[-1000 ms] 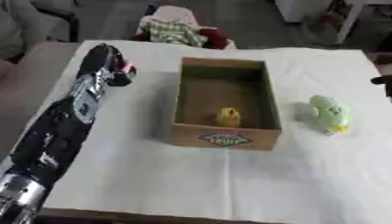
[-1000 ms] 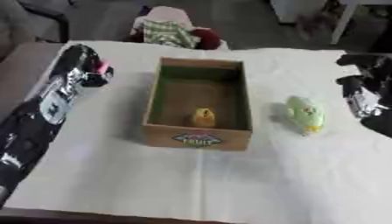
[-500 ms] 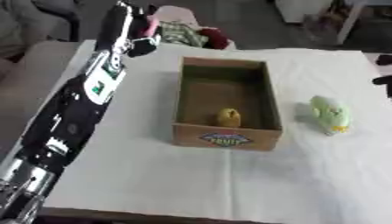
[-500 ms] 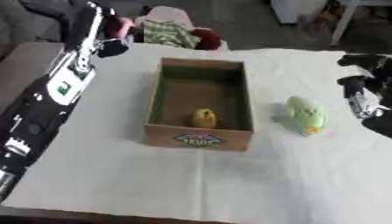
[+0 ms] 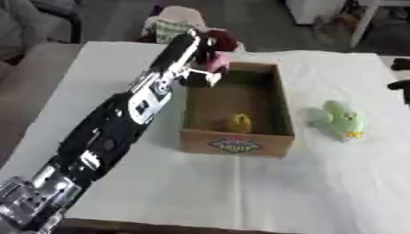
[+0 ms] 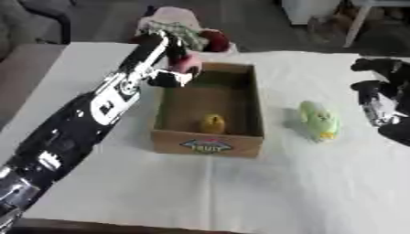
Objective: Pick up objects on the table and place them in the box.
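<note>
Left arm swung over to box's far-left corner, carrying something pink

Left arm moved from the table's left side across to the box; it was out at the far-left edge half a second ago. Table [image 5: 240,196]: white cloth, box in the middle. Box [image 5: 236,109]: open cardboard, label on the near wall, a small yellow thing [image 5: 238,123] already on its floor. Left hand [image 5: 200,59] hovers at the box's far-left corner, fingers curled round a pink item [image 5: 214,64]; the item's shape can't be made out. Right hand [image 6: 380,98] sits at the right edge, well apart from the box; can't tell its fingers' state. Green toy [image 6: 319,119] lies on the cloth just right of the box, not yet picked.

Step in hand, by my read: dropping the pink item. Bring the hand further inward so the item clears the left wall before letting go, and release low so it doesn't bounce out or hit the yellow thing.
</note>
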